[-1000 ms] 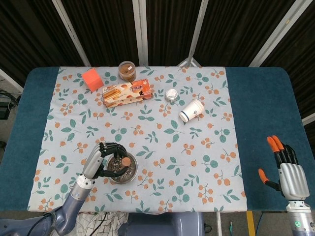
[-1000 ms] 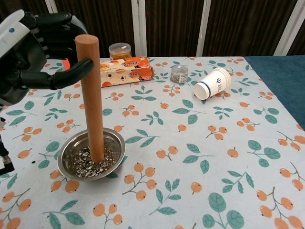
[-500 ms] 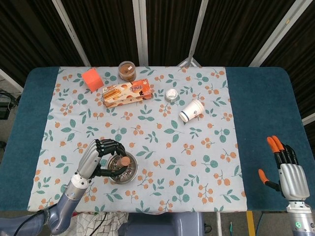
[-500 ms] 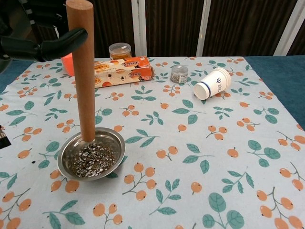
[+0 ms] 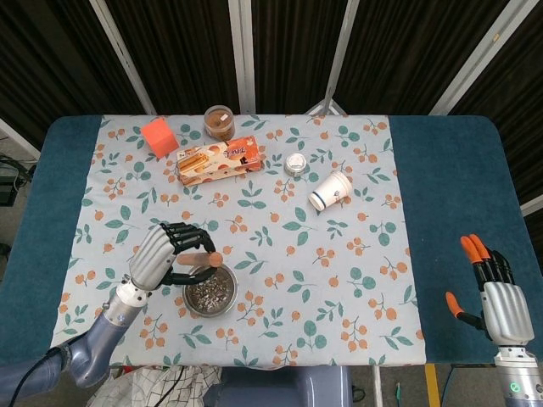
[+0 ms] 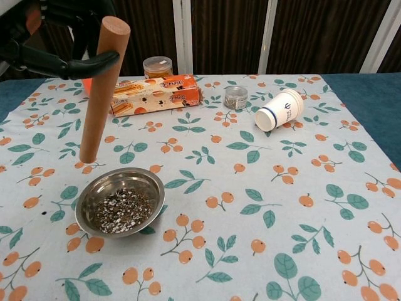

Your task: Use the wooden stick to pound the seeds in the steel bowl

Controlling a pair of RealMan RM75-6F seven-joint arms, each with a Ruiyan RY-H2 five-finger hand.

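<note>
The steel bowl point(image 6: 119, 209) sits at the table's front left with crushed seeds point(image 6: 123, 212) in it; in the head view the bowl point(image 5: 210, 291) lies just right of my left hand point(image 5: 165, 254). That hand holds the wooden stick point(image 6: 101, 88) near its top, tilted, its lower end in the air above and left of the bowl. In the chest view only the hand's dark fingers point(image 6: 75, 64) show at the top left. My right hand point(image 5: 496, 292) hovers off the table's front right corner, fingers apart, holding nothing.
At the back of the floral cloth point(image 5: 356, 254) stand an orange cube point(image 5: 159, 136), a brown jar point(image 5: 220, 122), a biscuit box point(image 5: 218, 161) and a small tin point(image 5: 295, 164). A paper cup point(image 5: 330, 191) lies on its side right of them.
My left hand has lifted the stick out of the bowl, moved it left and tilted it. The right hand has not moved.
</note>
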